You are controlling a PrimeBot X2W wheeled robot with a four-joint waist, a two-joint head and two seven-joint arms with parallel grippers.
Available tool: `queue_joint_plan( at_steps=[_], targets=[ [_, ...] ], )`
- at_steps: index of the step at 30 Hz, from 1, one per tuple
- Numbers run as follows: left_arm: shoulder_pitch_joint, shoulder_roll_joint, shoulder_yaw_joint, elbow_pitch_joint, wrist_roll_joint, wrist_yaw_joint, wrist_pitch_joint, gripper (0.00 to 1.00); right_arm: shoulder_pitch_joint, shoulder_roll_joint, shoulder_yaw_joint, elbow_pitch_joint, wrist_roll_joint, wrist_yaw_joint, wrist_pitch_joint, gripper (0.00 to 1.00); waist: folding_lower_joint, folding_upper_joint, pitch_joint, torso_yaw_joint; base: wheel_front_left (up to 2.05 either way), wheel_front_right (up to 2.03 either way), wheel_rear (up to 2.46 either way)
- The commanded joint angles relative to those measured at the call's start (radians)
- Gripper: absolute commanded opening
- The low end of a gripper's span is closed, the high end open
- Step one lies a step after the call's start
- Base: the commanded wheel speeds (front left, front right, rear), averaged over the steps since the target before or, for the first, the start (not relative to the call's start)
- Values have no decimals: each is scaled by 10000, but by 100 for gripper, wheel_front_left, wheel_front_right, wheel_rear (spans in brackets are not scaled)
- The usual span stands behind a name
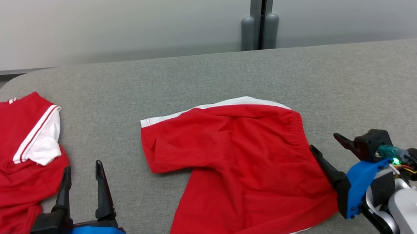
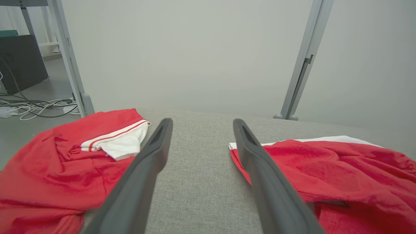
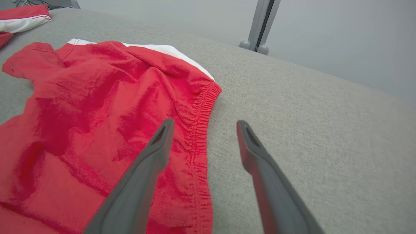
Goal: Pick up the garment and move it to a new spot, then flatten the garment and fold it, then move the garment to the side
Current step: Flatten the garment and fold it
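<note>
Down low, left gripper and right gripper sit spread, holding nothing. Mid-frame, red shorts lie on grey table.

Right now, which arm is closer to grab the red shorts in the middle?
Right. The right tool, open, sits at the shorts' elastic waistband; the left tool is over bare grey table, farther off.

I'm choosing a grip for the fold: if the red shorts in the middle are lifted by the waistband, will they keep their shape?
Probably not: the red shorts lie creased and rumpled, so the thin, likely light cloth should droop. The gathered waistband probably stretches when pulled. If pushed, the cloth may bunch rather than slide on the grey fabric tabletop.
</note>
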Motion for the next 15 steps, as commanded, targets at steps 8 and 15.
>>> queue_joint_plan(
  at_steps=[8, 15],
  targets=[
    [-332, -10, -116, -9, -154, 35, -45, 100, -1660, -129, 964, 2366, 264, 1, -169, 100, -1, -1, 432, 326, 0, 0, 0],
    [-452, -12, -205, 3, -249, 108, -45, 100, -2447, 25, 1643, 4191, 490, 1, -510, 100, -1, -1, 649, 415, 0, 0, 0]
  ],
)
